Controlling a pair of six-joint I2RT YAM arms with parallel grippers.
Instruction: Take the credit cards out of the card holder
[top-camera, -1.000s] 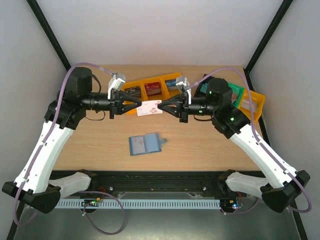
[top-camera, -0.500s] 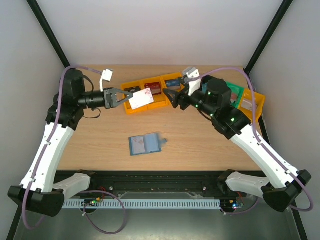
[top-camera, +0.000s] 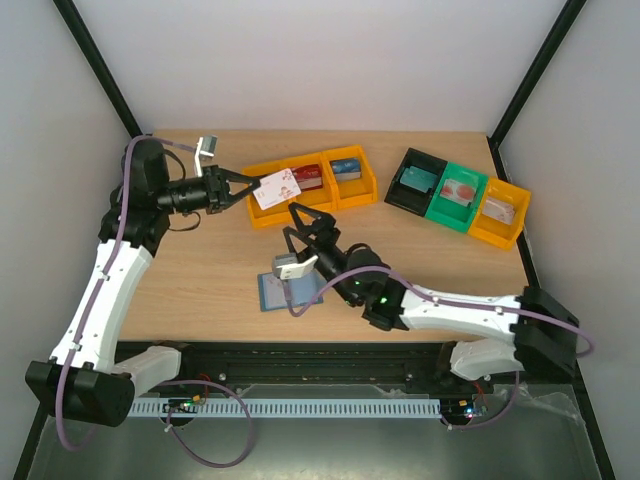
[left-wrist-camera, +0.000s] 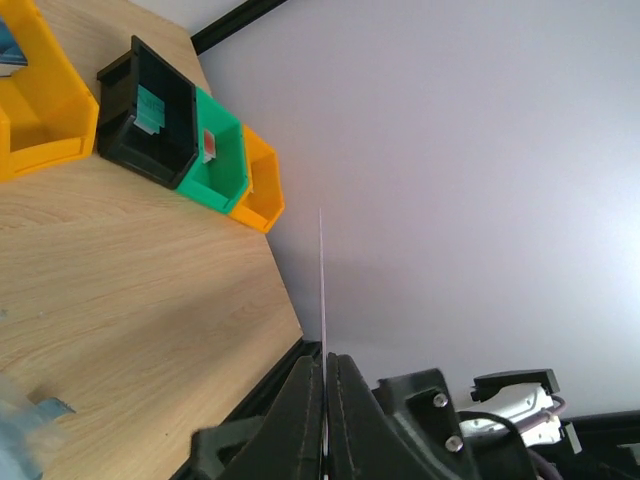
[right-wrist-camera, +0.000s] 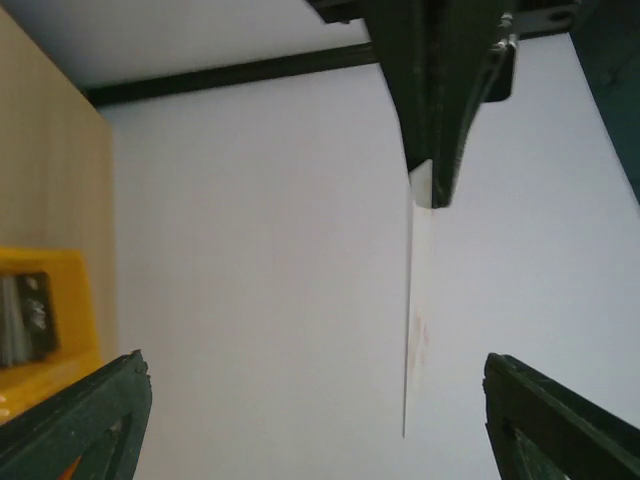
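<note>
1. Left gripper (top-camera: 250, 189) is pinching one white credit card (top-camera: 276, 187) by its edge and is holding it in the air at the left end of the yellow bins (top-camera: 350, 198).
2. Right gripper (top-camera: 310, 220) is standing wide open and empty, just in front of the yellow bins.
3. On the table (top-camera: 200, 280), the card holder (top-camera: 270, 295) is lying further in front of the yellow bins, partly hidden under the right arm (top-camera: 450, 308).
</note>
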